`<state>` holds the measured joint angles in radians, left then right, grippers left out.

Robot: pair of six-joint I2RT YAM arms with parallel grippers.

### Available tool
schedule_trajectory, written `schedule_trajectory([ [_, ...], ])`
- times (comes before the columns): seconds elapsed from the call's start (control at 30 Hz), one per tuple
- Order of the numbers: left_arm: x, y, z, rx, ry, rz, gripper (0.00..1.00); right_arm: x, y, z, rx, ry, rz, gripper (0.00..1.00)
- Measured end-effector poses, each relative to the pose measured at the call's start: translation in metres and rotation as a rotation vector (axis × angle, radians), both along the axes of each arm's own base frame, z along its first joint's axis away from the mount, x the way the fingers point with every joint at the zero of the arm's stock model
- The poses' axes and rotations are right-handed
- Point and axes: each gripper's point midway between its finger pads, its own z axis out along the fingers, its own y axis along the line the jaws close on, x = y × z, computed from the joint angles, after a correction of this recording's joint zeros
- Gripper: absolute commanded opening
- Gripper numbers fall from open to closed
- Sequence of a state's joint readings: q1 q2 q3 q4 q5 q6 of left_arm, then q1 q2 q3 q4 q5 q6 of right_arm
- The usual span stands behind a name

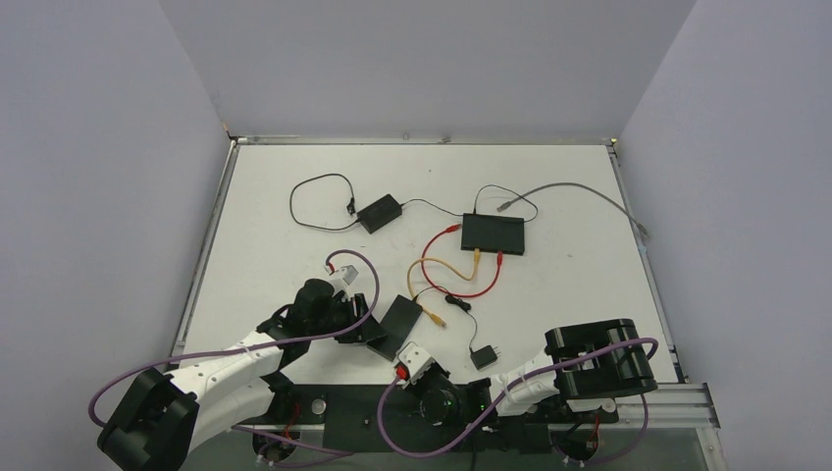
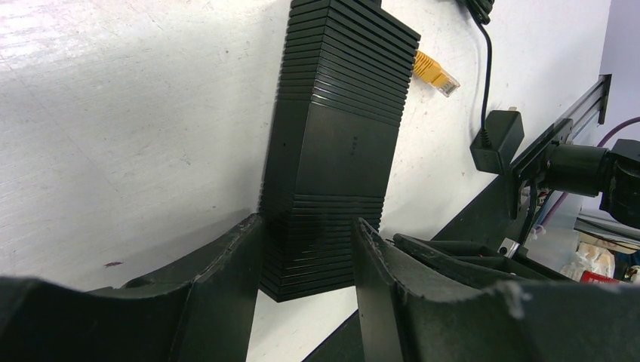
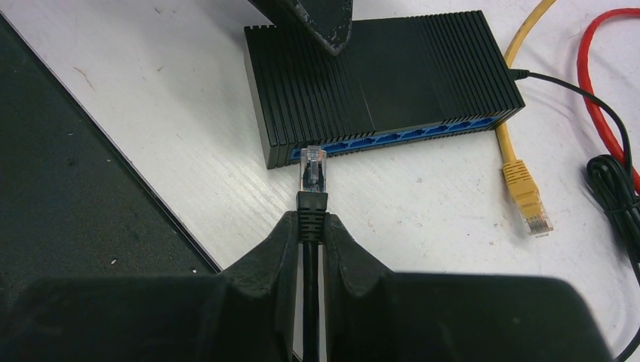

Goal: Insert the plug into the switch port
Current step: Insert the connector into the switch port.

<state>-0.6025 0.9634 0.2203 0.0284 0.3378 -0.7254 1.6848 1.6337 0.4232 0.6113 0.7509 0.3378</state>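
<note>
**Plug at the mouth of the end port, switch pinned by my left**

My right gripper [image 3: 312, 226] is closed tight on the ribbed boot of a black cable [image 3: 309, 302], just behind the clear plug [image 3: 313, 169]. The plug points straight ahead of my fingers. Its tip sits at the blue port row of the switch [image 3: 392, 75], at the end port nearest the box's corner. Nearly all of the clear body is outside the port, and I cannot tell whether the tip has entered.

My left gripper [image 2: 306, 260] is part open at the near end of that same switch, one finger resting on its top face, with the box lying flat on the white table [image 1: 265, 196].

Just beside the switch's port face a loose yellow plug [image 3: 527, 202] lies on the table, its cable running past the far corner of the box. A red cable [image 3: 604, 68] curves by further out. A black wall adapter [image 1: 483, 356] rests near my right arm.

Well beyond, toward the back of the table, a second switch [image 1: 494, 233] carries red and yellow leads. A black power brick [image 1: 379, 213] lies to its left and a grey cable [image 1: 579, 191] trails off to its right
</note>
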Motion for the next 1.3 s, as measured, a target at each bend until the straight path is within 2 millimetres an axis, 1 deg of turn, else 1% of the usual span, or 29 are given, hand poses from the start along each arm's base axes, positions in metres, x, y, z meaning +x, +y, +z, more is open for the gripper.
schedule_trajectory([
  [0.6, -0.0006, -0.0005, 0.0003, -0.004, 0.004, -0.001, 0.43, -0.0005, -0.0024, -0.0038, 0.012, 0.027, -0.024, 0.0],
  [0.77, -0.0009, -0.0007, 0.0, -0.004, 0.007, -0.002, 0.43, -0.0004, -0.0035, -0.0093, -0.006, 0.024, -0.022, 0.0],
  [1.17, 0.0, -0.0017, -0.0016, -0.005, 0.007, -0.003, 0.42, -0.0003, -0.0005, -0.0073, -0.002, 0.009, -0.011, 0.0],
  [1.3, 0.0004, -0.0021, -0.0023, -0.005, 0.008, -0.004, 0.42, -0.003, 0.0002, -0.0066, -0.007, 0.0, 0.001, 0.0],
])
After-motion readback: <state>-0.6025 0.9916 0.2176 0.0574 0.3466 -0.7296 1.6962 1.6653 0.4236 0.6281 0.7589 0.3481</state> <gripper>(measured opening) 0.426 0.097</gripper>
